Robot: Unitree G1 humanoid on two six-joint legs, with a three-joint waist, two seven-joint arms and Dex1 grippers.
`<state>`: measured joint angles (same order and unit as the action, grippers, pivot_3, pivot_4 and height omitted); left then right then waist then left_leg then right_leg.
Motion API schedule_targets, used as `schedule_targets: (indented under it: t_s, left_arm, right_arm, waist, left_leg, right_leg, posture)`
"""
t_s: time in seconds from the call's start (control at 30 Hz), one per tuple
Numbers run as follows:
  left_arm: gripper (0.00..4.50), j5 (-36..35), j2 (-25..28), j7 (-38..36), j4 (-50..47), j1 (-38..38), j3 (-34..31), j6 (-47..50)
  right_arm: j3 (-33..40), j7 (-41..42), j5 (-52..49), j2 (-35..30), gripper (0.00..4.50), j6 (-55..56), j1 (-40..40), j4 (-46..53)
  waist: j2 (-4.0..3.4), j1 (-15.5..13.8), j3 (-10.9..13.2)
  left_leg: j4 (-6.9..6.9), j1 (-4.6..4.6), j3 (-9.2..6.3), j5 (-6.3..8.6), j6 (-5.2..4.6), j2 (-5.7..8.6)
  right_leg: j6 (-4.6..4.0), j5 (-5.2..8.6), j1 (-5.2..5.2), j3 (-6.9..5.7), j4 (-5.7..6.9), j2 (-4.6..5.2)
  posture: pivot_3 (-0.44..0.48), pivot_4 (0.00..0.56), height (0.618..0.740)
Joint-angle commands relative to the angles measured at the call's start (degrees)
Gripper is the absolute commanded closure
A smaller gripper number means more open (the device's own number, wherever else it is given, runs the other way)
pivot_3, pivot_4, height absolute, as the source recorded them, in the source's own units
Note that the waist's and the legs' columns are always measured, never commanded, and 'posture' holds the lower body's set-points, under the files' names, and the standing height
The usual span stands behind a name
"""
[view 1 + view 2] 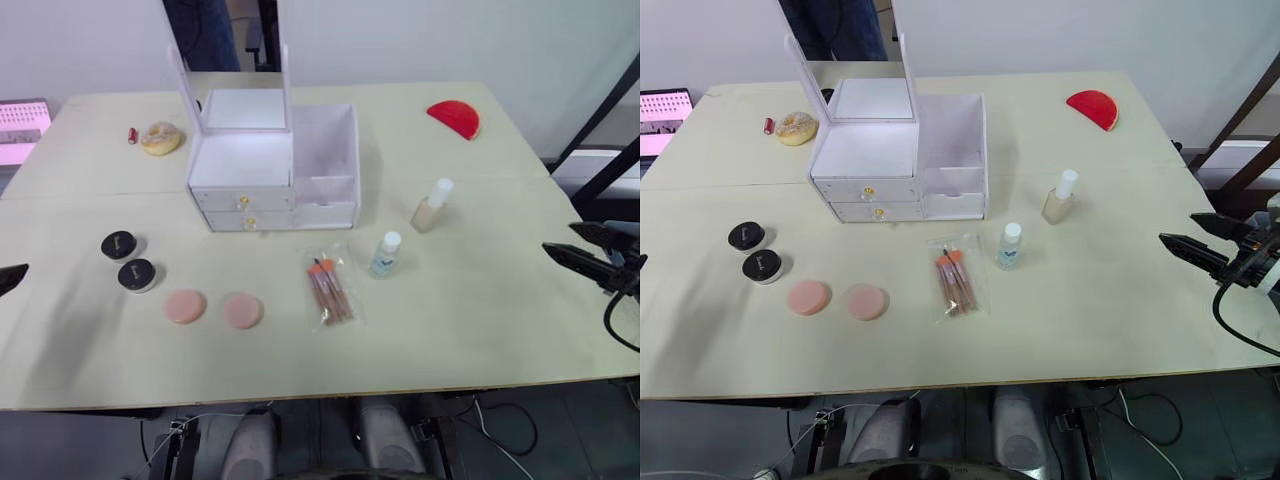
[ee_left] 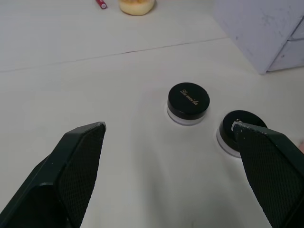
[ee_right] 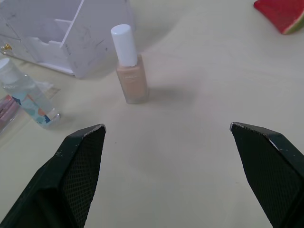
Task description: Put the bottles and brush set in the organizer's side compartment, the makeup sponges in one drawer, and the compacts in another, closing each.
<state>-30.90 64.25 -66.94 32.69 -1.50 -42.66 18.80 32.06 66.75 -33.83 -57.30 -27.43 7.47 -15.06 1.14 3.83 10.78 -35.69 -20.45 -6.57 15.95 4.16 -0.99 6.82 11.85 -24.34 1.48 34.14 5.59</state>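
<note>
Left gripper and right gripper hover with fingers spread wide, empty.

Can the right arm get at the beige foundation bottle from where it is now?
Probably yes. The right gripper is open, and bare table lies between it and the beige foundation bottle, which stands upright beside the organizer.

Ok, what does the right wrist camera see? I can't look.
A beige bottle with a white cap stands on the table, framed by the open right pincer. A clear bottle and the white organizer sit beyond.
</note>
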Motion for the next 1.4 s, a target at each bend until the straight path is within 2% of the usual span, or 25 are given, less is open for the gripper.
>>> schedule_targets:
  t_s: [0.03,0.63,0.87,0.97,1.13,1.3,1.4]
  left_arm:
    - [0.01,0.9,1.5,0.0,-0.3,-0.6,-2.5,-2.0]
    - [0.01,0.9,1.2,0.1,1.5,1.4,-2.1,-1.8]
    - [0.01,3.0,-0.5,0.1,-0.2,2.4,2.0,-3.5]
    - [0.01,2.9,-1.8,0.1,-4.9,2.4,4.3,-2.7]
    - [0.01,-2.0,-5.4,-0.8,-25.0,1.7,10.0,4.6]
    - [0.01,-10.3,-6.5,-0.5,-43.8,-0.9,11.3,14.2]
    - [0.01,-13.1,-6.8,1.1,-49.7,-0.9,11.4,17.6]
  right_arm:
    - [0.9,0.0,-0.3,-0.4,0.0,0.8,1.0,0.5]
    - [0.1,-1.8,0.1,0.0,0.0,1.1,1.5,0.7]
    - [-0.8,-3.7,0.3,0.5,0.0,0.7,2.3,1.5]
    - [-2.1,-5.0,0.4,1.0,0.0,-0.1,2.9,3.1]
    - [-6.2,-7.6,-1.5,2.4,0.0,-5.9,5.6,10.1]
    - [-9.4,-9.3,-3.1,2.8,0.0,-10.7,8.2,16.4]
    - [-11.4,-10.6,-1.9,2.7,0.0,-11.5,10.5,16.6]
  waist:
    - [0.0,0.0,0.0]
    - [0.0,0.0,0.0]
    - [-0.01,-0.1,0.0]
    - [-0.01,-0.1,0.0]
    - [-0.01,-0.5,0.0]
    - [-0.01,-0.8,0.0]
    - [-0.01,-1.0,0.0]
  left_leg:
    - [0.0,0.0,0.0,0.0,0.0,0.0]
    - [-0.02,0.01,0.0,0.0,0.0,0.0]
    - [-0.03,0.04,0.0,0.0,-0.01,0.0]
    - [-0.05,0.04,0.0,-0.01,-0.01,0.0]
    - [-0.29,-0.03,0.0,-0.01,0.0,0.0]
    - [-0.31,-0.01,0.0,0.0,-0.01,0.0]
    - [-0.33,-0.01,-0.01,0.0,-0.01,0.0]
  right_leg:
    - [0.0,0.0,0.0,0.0,0.0,0.0]
    - [0.0,-0.01,0.01,0.0,0.04,0.0]
    - [-0.03,-0.03,0.03,0.01,0.07,0.0]
    - [-0.06,-0.05,0.04,0.01,0.08,0.0]
    - [-0.18,-0.15,0.08,0.02,0.13,-0.01]
    - [-0.19,-0.16,0.12,0.03,0.12,-0.01]
    - [-0.2,-0.16,0.12,0.03,0.13,-0.01]
  posture:
    - [0.0,0.15,0.739]
    - [0.0,0.15,0.739]
    - [0.0,0.15,0.739]
    - [0.0,0.15,0.739]
    - [0.0,0.15,0.739]
    - [0.0,0.15,0.739]
    - [0.0,0.15,0.739]
